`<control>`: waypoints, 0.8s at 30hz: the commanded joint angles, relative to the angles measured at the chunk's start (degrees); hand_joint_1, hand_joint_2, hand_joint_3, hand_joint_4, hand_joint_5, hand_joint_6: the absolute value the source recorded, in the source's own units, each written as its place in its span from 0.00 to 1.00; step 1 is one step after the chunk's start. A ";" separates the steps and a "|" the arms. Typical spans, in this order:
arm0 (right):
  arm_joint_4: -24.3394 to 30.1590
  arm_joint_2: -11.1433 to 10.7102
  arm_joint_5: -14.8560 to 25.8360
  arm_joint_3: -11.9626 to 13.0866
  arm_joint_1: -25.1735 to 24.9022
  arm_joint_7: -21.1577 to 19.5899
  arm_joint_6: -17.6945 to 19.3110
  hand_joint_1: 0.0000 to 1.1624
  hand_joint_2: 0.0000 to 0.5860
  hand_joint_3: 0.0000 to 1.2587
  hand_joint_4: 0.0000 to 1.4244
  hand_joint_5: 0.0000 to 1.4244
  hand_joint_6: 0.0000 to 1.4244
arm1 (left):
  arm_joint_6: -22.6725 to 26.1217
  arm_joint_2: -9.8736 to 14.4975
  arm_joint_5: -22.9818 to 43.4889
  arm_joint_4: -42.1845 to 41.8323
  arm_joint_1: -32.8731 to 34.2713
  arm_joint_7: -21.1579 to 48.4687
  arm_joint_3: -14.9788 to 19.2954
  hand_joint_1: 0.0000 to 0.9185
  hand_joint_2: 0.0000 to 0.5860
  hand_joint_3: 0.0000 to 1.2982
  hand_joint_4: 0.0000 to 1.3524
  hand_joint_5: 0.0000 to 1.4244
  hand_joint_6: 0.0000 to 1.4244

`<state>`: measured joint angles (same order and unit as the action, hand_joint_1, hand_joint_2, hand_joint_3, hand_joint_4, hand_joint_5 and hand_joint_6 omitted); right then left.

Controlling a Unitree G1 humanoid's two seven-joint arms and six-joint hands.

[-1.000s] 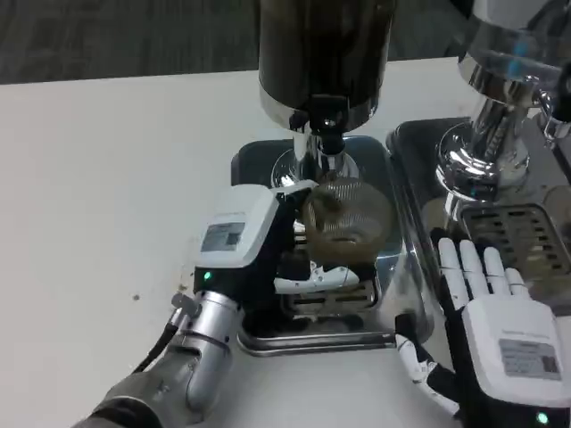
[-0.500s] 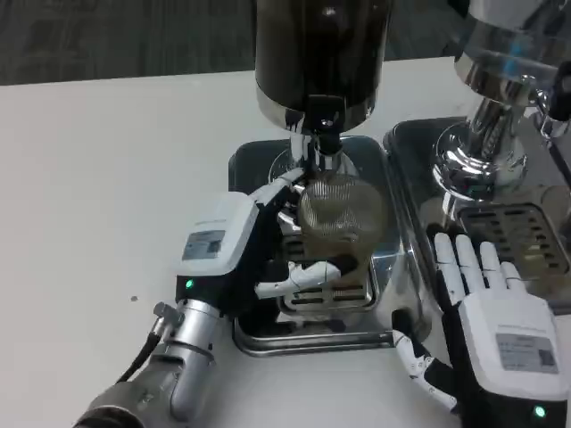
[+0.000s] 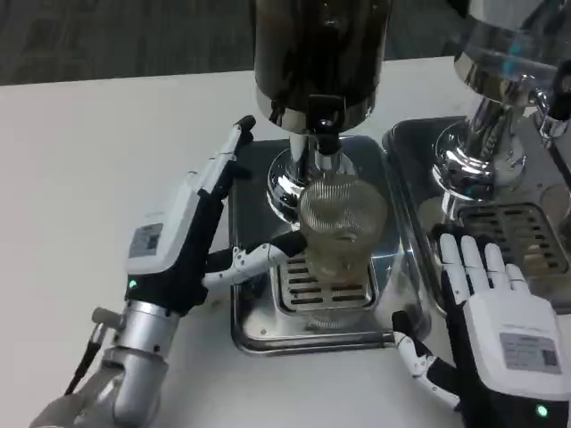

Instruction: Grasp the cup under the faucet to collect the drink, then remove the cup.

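A ribbed clear glass cup (image 3: pixel 342 225) stands upright on the drip tray's grate (image 3: pixel 303 294), directly under the faucet (image 3: pixel 326 143) of the dark dispenser (image 3: pixel 321 53). My left hand (image 3: pixel 183 236) is to the cup's left with its fingers stretched out and holds nothing; its thumb points at the cup's lower left side and ends right next to it. My right hand (image 3: pixel 495 308) lies flat with fingers spread, at the right of the tray, holding nothing.
The steel drip tray (image 3: pixel 254 334) has a raised rim around the grate. A second chrome machine (image 3: pixel 495 116) with its own tray and grate (image 3: pixel 517 232) stands at the right. White table (image 3: pixel 98 169) stretches off to the left.
My left hand has let go of the cup, opened and drawn back to the left. The cup stays under the faucet. The right hand has hardly moved.
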<state>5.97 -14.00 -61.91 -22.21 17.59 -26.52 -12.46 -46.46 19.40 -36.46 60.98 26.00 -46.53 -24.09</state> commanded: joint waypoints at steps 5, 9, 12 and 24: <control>-2.34 -0.38 1.61 0.58 -2.09 -0.85 1.31 0.26 0.70 0.00 0.00 0.00 0.06 | -5.84 4.83 7.10 -12.99 -7.80 10.36 6.62 0.00 0.02 0.00 0.00 0.01 0.00; -2.64 -0.68 2.00 0.75 -2.55 -0.54 1.96 0.26 0.70 0.00 0.00 0.00 0.06 | -9.08 6.71 14.36 -17.29 -10.39 20.52 9.82 0.00 0.03 0.00 0.00 0.00 0.00; -3.05 -0.82 2.24 0.57 -2.89 -0.37 2.48 0.26 0.70 0.00 0.00 0.00 0.06 | -13.17 6.47 22.62 -21.54 -12.60 27.45 12.59 0.00 0.07 0.00 0.00 0.02 0.01; -3.52 -0.64 2.53 0.69 -3.25 -1.06 2.81 0.26 0.70 0.00 0.00 0.00 0.06 | -8.56 4.34 45.45 -33.09 -12.44 54.44 15.43 0.00 0.11 0.00 0.00 0.09 0.07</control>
<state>2.67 -14.39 -59.59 -21.72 14.46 -26.61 -9.87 -56.49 24.43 6.63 29.15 12.43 3.50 -9.50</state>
